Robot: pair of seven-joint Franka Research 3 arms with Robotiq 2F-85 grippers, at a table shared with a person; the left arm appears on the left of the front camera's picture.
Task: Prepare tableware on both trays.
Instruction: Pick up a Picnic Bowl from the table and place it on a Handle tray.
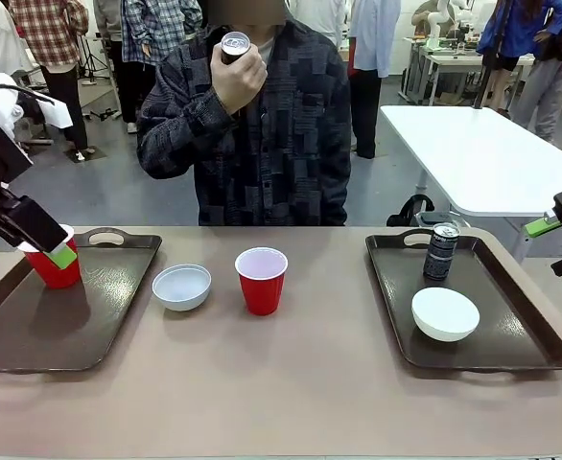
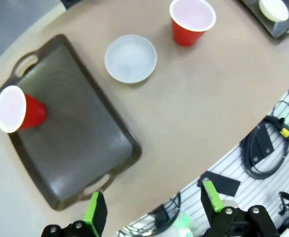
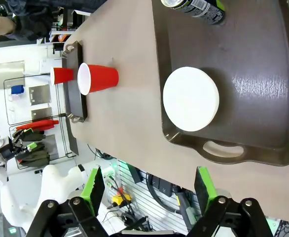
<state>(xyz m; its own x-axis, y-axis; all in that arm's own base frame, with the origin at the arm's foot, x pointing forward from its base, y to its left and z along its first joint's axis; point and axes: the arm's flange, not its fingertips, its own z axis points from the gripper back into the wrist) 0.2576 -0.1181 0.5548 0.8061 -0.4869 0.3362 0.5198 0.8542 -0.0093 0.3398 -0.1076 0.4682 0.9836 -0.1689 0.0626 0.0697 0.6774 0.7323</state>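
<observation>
Left hand (image 2: 152, 195) hangs released and empty over the left tray (image 1: 118, 307), and a low pass could topple its red cup (image 1: 51, 274). Right hand (image 3: 149, 174) is released too. The white bowl (image 1: 181, 286) and second red cup (image 1: 261, 280) sit close together on the bare surface (image 1: 262, 383), so grabbing one may knock the other.

Two each: trays (image 1: 32, 335) (image 1: 511, 326), cups (image 1: 56, 271) (image 1: 262, 283), bowls (image 1: 181, 287) (image 1: 445, 313), cans (image 1: 441, 251) (image 1: 234, 45)

Front view faces across table (image 1: 291, 383); wrist views overlook middle cup (image 2: 191, 22).
</observation>
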